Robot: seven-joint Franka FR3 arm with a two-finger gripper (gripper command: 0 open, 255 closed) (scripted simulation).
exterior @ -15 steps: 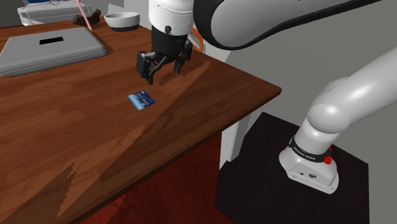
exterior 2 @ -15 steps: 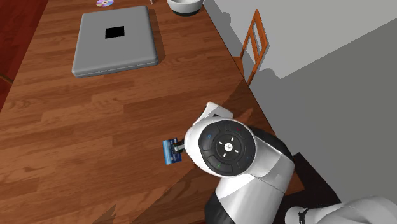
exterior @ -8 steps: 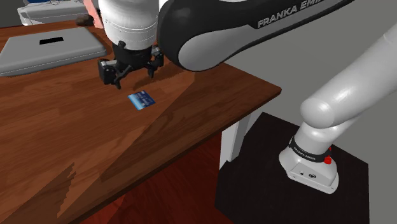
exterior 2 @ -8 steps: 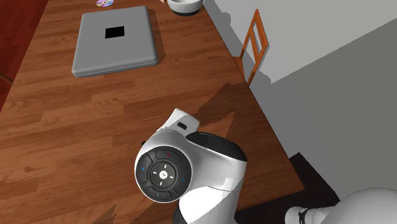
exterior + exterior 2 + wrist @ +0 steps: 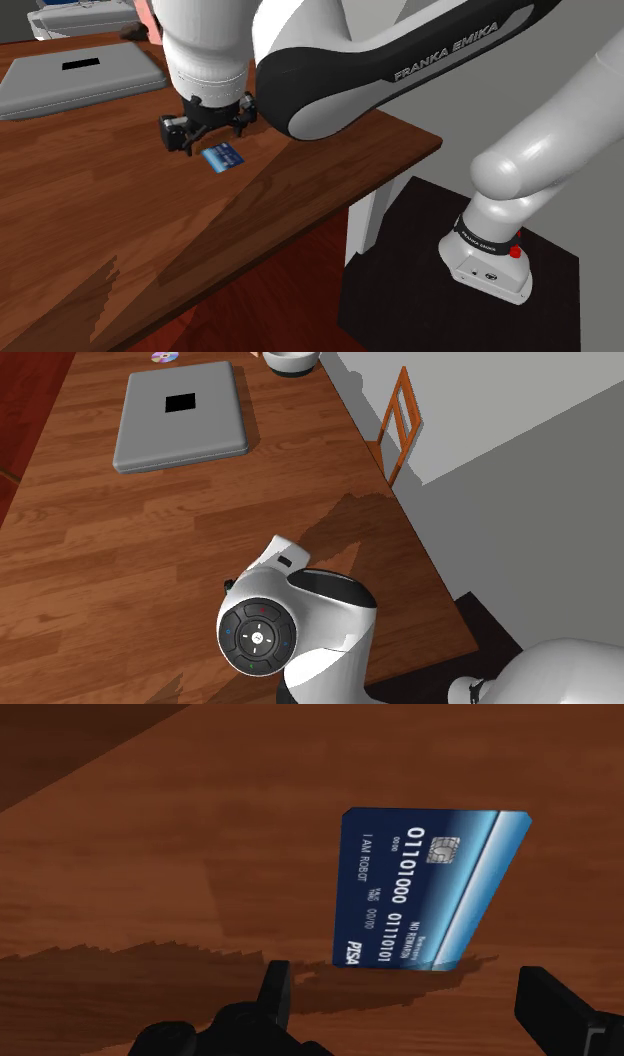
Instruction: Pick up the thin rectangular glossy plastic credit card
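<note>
A dark blue credit card (image 5: 222, 157) with a lighter blue stripe, a chip and white numerals lies flat on the brown wooden table (image 5: 110, 230). My gripper (image 5: 210, 138) hangs open just above it, toward the shoulder view's left of the card. In the wrist view the card (image 5: 425, 889) lies just ahead of the gripper (image 5: 410, 1004). The two black fingers (image 5: 272, 991) stand wide apart and touch nothing. In the second exterior view the arm's wrist (image 5: 270, 632) covers the card and the fingers.
A shut grey laptop (image 5: 180, 417) lies farther along the table, with a white bowl (image 5: 290, 360) and a disc (image 5: 165, 356) beyond it. A wooden chair (image 5: 398, 417) stands past the table's edge (image 5: 400, 150). The black stand (image 5: 450, 300) is at the lower right.
The arm has swung toward the shoulder view's left and come down, from beside the card to low over it. The fingers stay open; the card has not moved.
</note>
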